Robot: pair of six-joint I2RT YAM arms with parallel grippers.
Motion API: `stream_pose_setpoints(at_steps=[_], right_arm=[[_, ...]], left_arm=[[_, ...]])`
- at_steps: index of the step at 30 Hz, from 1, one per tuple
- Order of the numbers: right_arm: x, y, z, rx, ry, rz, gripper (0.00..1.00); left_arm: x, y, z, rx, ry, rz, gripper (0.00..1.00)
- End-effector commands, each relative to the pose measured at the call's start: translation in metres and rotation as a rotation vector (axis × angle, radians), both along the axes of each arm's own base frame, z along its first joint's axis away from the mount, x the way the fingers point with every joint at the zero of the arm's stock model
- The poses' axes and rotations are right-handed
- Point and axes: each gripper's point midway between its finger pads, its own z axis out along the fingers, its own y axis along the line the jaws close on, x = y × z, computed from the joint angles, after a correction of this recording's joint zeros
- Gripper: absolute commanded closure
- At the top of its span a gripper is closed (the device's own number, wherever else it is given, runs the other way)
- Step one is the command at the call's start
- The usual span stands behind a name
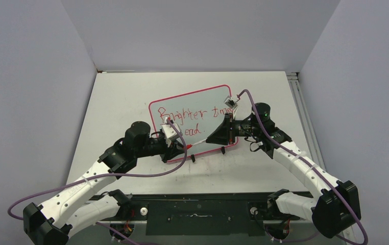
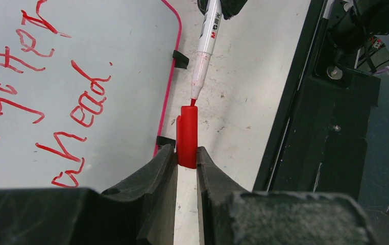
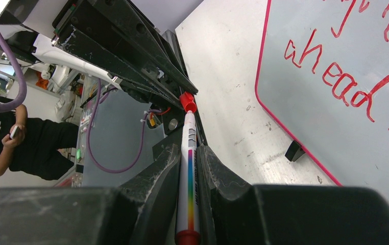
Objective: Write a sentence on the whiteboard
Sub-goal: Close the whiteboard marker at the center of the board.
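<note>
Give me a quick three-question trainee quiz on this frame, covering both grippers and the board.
1. True or false: the left gripper is shut on a red cap.
2. What does the right gripper hold? A) a sponge B) a marker C) nothing
3. Which word ends the red writing on the whiteboard?

Key: 1 true; 2 B; 3 "ahead".
</note>
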Motion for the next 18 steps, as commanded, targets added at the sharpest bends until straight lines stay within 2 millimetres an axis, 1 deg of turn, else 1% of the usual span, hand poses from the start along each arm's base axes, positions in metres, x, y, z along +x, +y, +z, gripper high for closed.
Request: stream_pose_setpoints(at_steps=[1,18], right_arm=[[0.0015,0.0033,0.0073,0.025,-0.075,0.019,0.95],[-0.0027,0.0072,0.0056,0.031,-0.067,0.049,0.95]], left_arm=[[0.0003,-0.0022,0.0149,-0.034,-0.046,-0.018,1.00],[-0.0009,-0.0029,0.0148,-0.035,-0.046,-0.025,1.00]])
